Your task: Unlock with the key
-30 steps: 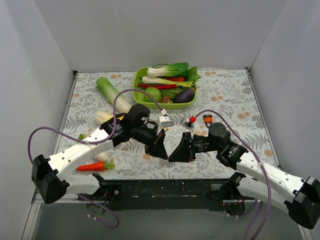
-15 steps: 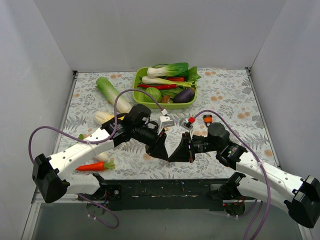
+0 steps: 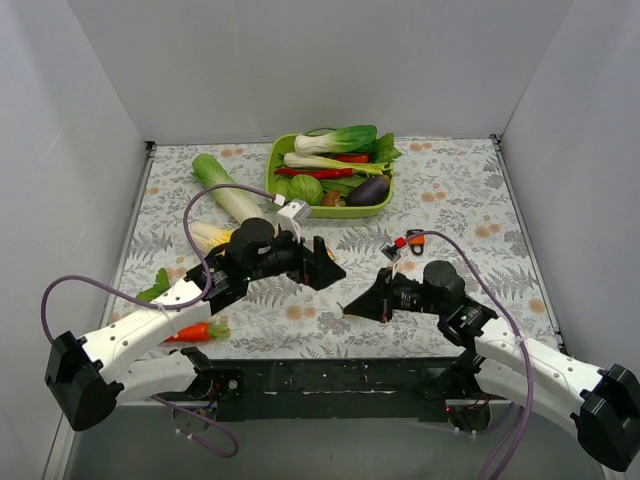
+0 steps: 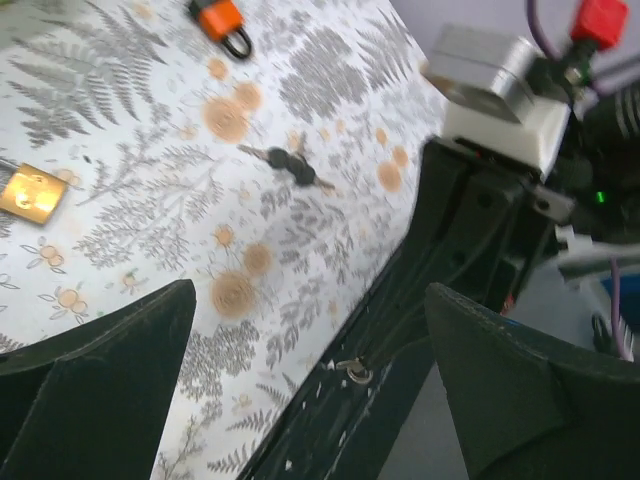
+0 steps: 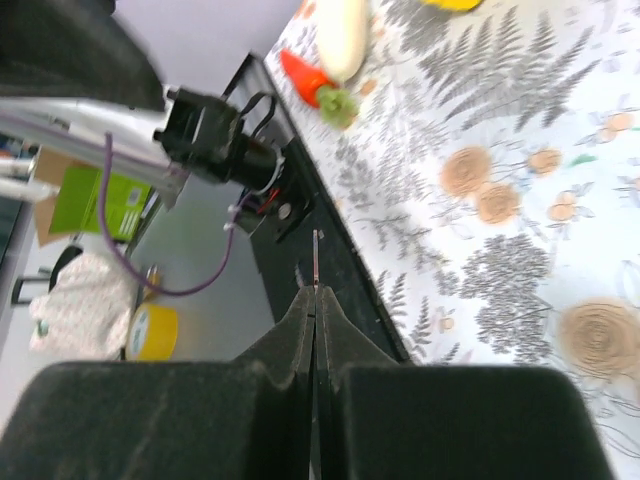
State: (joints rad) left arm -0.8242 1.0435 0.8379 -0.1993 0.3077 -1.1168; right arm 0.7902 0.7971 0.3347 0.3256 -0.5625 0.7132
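Key (image 5: 315, 258) is pinched in your right pincer (image 5: 315, 296), only the silver blade tip poking out, held above the worktop's (image 5: 520, 130) near edge. Left pincer (image 4: 310, 300) is spread wide and empty, near it.

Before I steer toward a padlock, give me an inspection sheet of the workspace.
Surface: fern-print table cover, no spills seen.
Job's things: key blade pinched in right hand; orange padlock and brass padlock lie apart.
Clutter: green tray of vegetables, napa cabbage, carrot; small dark item near the padlocks, blurred.
Hands: left hand open, empty; right hand shut.
Cables: purple cables loop off both arms.
Surroundings: white walls; yellow tape roll off the table.
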